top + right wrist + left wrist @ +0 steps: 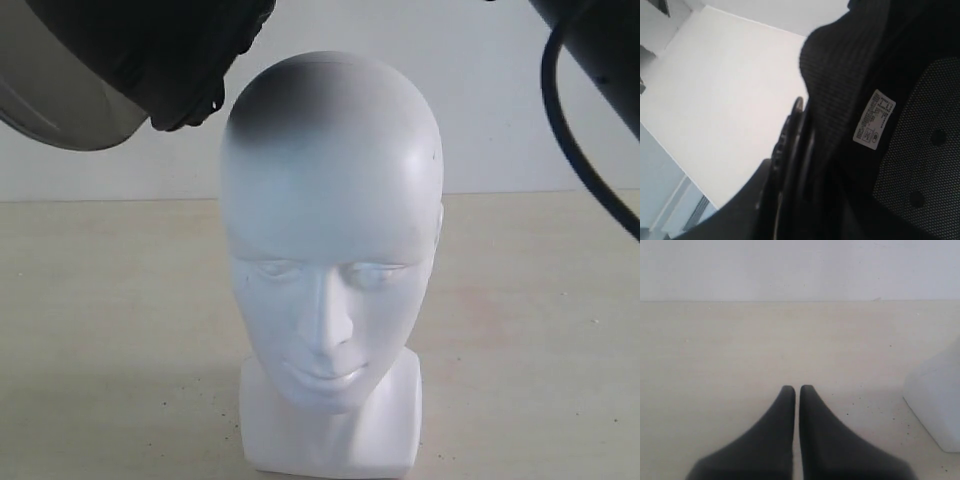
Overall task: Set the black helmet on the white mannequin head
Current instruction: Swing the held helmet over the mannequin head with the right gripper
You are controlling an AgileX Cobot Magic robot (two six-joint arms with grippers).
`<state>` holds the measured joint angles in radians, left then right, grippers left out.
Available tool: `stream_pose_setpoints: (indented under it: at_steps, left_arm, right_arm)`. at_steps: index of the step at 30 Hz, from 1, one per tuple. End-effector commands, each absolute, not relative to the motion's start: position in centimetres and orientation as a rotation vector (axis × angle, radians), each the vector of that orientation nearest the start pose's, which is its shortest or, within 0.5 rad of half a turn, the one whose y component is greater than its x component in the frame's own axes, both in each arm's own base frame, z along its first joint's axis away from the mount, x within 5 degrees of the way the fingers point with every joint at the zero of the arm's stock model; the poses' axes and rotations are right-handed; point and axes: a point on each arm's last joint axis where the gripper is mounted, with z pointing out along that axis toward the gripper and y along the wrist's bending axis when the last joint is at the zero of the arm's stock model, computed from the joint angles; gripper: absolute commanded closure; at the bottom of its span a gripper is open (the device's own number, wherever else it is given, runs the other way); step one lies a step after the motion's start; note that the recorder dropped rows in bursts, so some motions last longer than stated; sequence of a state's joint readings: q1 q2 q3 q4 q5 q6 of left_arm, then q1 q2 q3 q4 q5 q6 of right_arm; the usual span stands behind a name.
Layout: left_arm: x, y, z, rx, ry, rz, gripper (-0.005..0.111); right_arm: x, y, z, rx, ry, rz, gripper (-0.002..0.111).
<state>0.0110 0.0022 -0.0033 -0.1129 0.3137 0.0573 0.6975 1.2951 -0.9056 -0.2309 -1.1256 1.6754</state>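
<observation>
- Head (330, 250) stands upright on the tabletop (100, 300), well forward of its far edge, long axis vertical. Its face is turned to the exterior camera, and its base is just in view below.
- Helmet (165, 50) hangs in the air above the tabletop, higher than the head's crown and off to its left, not touching it. Only the lower rim and part of the visor (60, 95) show, so its long axis cannot be read. The visor slants down and to the left.
- Right gripper (782, 175) grips the helmet's rim. The fingertips are dark against dark lining and hard to separate. A white label (875, 120) shows on the padding.
- Right arm (600, 40) enters at the top right with a looping cable (570, 140), mostly out of frame.
- Left gripper (797, 388) sits low over the tabletop, level, jaws pressed together on nothing. A white block (935, 400) nearby is cut off.
</observation>
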Motion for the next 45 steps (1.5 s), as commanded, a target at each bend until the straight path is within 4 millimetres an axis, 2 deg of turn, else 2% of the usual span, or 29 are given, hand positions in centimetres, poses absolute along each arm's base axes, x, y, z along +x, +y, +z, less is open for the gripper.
stream_pose_setpoints:
  at_steps: [1,13,19,28,41,45]
  left_arm:
    - [5.4,-0.3,18.5,-0.025,1.796,-0.061,0.102]
    - [5.4,-0.3,18.5,-0.025,1.796,-0.061,0.102]
    - [5.4,-0.3,18.5,-0.025,1.796,-0.061,0.102]
    - [5.4,-0.3,18.5,-0.025,1.796,-0.061,0.102]
    - [5.4,-0.3,18.5,-0.025,1.796,-0.061,0.102]
    - [5.4,-0.3,18.5,-0.025,1.796,-0.061,0.102]
  right_arm:
    - [18.6,17.2,43.4,0.241,0.781,2.37,0.108]
    - [18.9,16.8,43.5,0.362,0.748,2.506,0.108]
    - [19.6,15.7,43.5,0.335,0.771,2.489,0.108]
    - [19.3,13.8,44.6,0.343,0.698,2.488,0.108]
    - [19.1,13.9,44.6,0.255,0.729,2.383,0.108]
    - [19.3,14.0,43.2,0.305,0.77,2.383,0.108]
